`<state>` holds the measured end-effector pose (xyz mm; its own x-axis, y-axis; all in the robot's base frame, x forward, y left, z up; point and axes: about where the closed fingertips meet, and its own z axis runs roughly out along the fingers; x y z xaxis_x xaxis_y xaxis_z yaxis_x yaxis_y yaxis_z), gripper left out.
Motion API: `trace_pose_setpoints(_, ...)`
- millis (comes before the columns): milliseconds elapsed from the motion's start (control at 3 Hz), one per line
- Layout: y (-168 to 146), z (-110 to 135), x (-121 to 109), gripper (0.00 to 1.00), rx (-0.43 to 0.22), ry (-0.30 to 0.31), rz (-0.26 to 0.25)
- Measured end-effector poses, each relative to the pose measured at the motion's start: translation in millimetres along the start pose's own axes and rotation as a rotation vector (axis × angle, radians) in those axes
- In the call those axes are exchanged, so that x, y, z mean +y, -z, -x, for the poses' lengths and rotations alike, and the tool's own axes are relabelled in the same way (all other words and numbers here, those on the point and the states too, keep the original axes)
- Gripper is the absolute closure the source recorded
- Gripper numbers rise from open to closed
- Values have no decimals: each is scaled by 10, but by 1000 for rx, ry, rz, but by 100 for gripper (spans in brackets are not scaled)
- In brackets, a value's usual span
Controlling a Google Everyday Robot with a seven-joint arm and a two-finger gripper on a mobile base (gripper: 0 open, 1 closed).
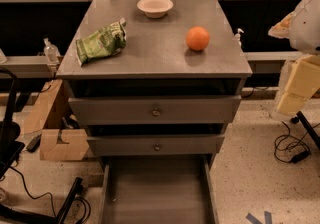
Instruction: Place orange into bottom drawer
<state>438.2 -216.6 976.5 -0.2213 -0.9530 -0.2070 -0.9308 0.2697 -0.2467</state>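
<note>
The orange [198, 38] sits on the grey cabinet top [155, 53], right of centre and near the right edge. The bottom drawer [156, 188] is pulled out towards me at the foot of the cabinet, and its flat grey floor has nothing on it. My gripper [299, 84] shows as cream blocks under a white arm part at the right edge of the view. It is beside the cabinet, higher than the top and well right of the orange. It holds nothing that I can see.
A green snack bag [101, 43] lies on the left of the top and a cream bowl [155, 6] at the back. The two upper drawers [156, 111] with knobs stick out slightly. Cardboard [62, 144] and cables [290, 149] lie on the floor.
</note>
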Motion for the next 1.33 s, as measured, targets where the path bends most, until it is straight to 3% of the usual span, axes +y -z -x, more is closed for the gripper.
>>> trace_pose_setpoints(333, 5, 3, -2, 0, -2, 0, -2)
trace_pose_setpoints(667, -106, 28, -134, 0, -83, -45, -31)
trace_pose_setpoints(1000, -381, 87, -470, 0, -279, -126, -65)
trace_pose_setpoints(1333, -621, 282, -856, 0, -516, -180, -112)
